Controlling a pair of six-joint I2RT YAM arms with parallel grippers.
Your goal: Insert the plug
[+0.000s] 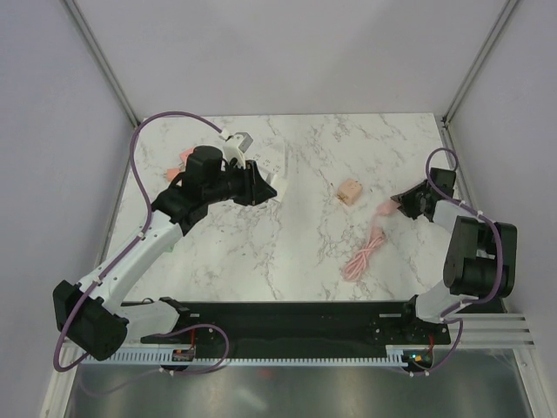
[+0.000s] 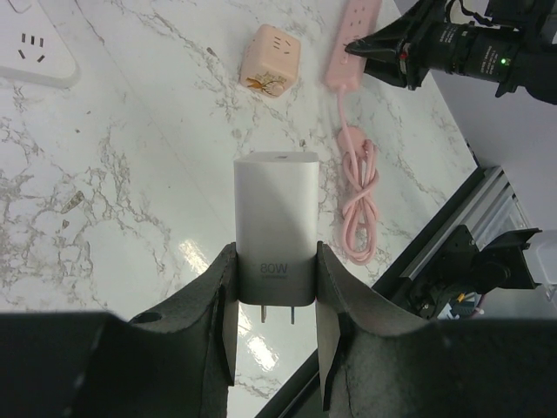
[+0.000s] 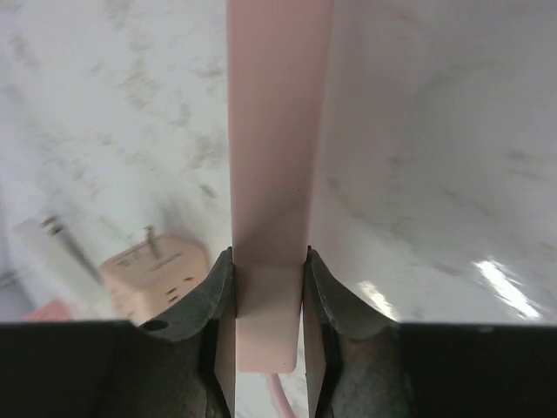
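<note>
My left gripper (image 2: pixel 275 261) is shut on a white 80W charger plug (image 2: pixel 277 222), held above the table with its two prongs pointing down. In the top view this gripper (image 1: pixel 259 185) is at the table's back left. My right gripper (image 3: pixel 267 261) is shut on the end of a pink power strip (image 3: pixel 277 157). In the top view the right gripper (image 1: pixel 402 202) holds the strip (image 1: pixel 384 210) at the right side. The strip's sockets show in the left wrist view (image 2: pixel 352 39).
A pink cube adapter (image 1: pixel 349 192) lies mid-table, left of the strip. The strip's coiled pink cable (image 1: pixel 365 254) lies in front of it. A white socket block (image 2: pixel 35 48) lies at the back. A small pink item (image 1: pixel 184 157) lies at the far left.
</note>
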